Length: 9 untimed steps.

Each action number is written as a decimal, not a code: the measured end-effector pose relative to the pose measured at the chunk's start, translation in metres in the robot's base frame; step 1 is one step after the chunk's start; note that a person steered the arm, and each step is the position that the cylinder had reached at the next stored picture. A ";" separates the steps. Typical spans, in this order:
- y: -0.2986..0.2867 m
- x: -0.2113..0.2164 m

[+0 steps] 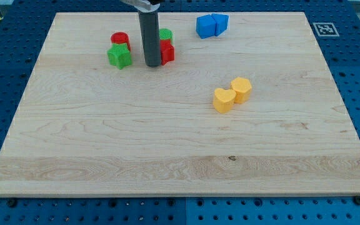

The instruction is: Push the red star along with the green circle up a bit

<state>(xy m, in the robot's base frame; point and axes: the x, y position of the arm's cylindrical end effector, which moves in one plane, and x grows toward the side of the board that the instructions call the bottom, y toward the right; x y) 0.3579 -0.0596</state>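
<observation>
In the frame's upper left, the tool — a bare dark rod gripping nothing — plants my tip (152,64) on the wooden surface (167,144), touching the red star (167,53) and green circle (165,35) — both half hidden behind it.

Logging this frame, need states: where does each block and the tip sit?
my tip: on the board, against the red star's left side
red star: partly hidden by rod
green circle: touching red star, above it
red cylinder: touching green star
green star: below it
blue blocks: paired, touching
yellow blocks: paired, touching
</observation>
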 end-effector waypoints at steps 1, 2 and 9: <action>0.000 0.001; 0.000 0.019; 0.054 -0.053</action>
<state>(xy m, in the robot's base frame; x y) 0.3047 -0.0057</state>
